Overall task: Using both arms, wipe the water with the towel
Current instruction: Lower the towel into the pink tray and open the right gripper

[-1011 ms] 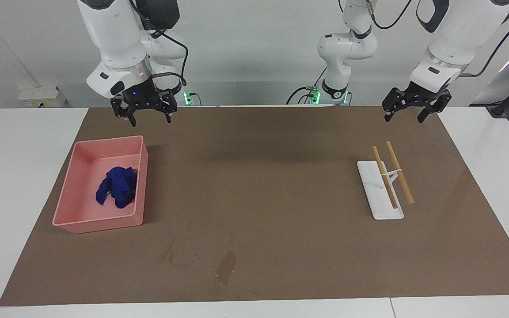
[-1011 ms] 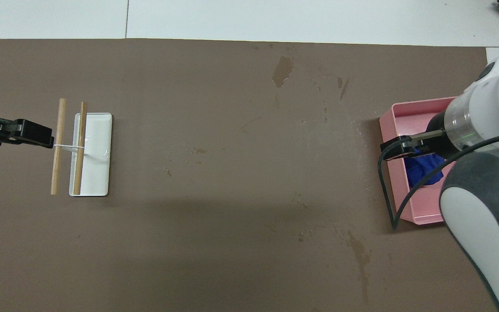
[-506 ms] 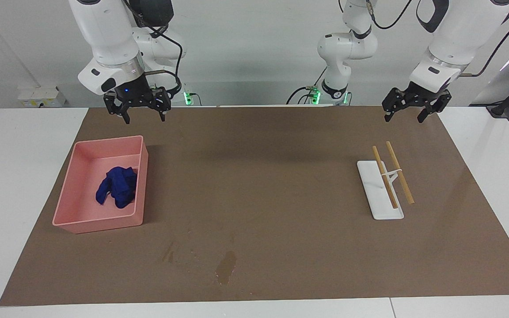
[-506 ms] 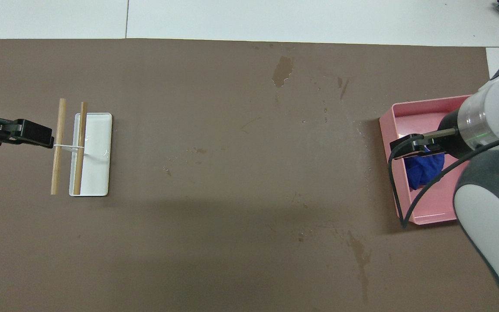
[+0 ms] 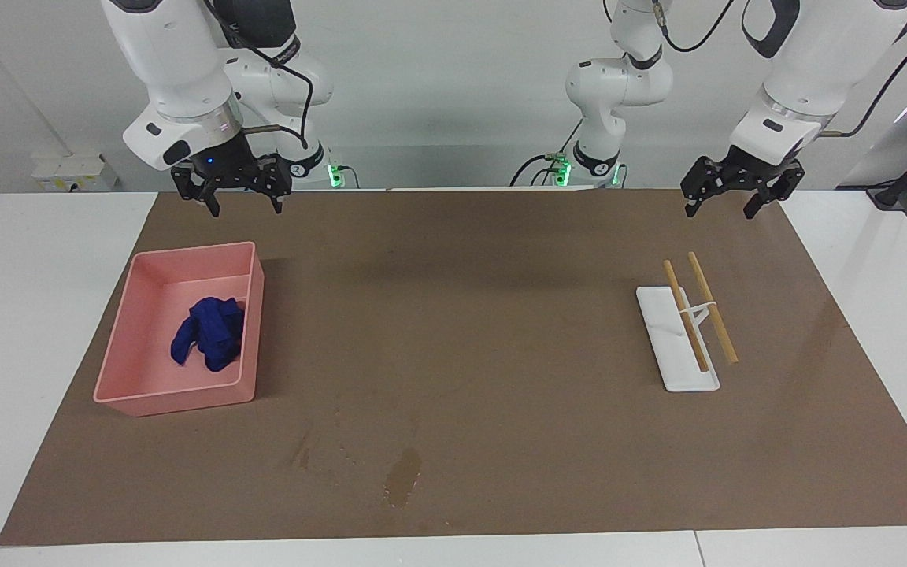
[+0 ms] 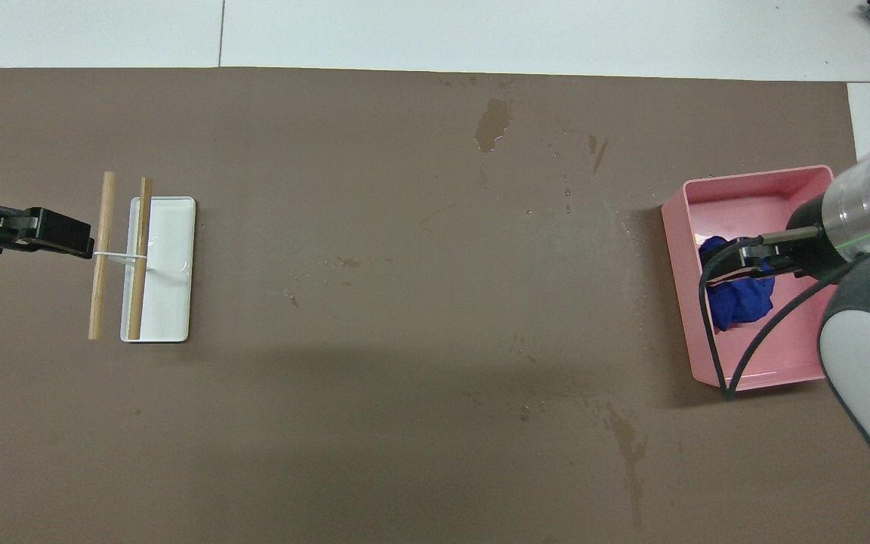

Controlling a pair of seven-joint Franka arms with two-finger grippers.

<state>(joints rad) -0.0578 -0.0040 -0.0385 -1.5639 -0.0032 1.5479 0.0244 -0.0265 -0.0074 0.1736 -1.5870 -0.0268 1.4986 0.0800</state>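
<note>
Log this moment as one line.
towel in tray | water unwiped | right gripper open, raised above tray | left gripper open, waiting

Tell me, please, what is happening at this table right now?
Nothing is held yet. The right pincer, open, hangs high over the table near the pink tray, where the blue towel lies crumpled. The left pincer, also open, waits near the wooden rack. The water puddle is unwiped.

mat point(image 5: 485, 315) middle – open | tray point(image 5: 253, 331) walls ring towel point(image 5: 209, 331) – reachable from above
</note>
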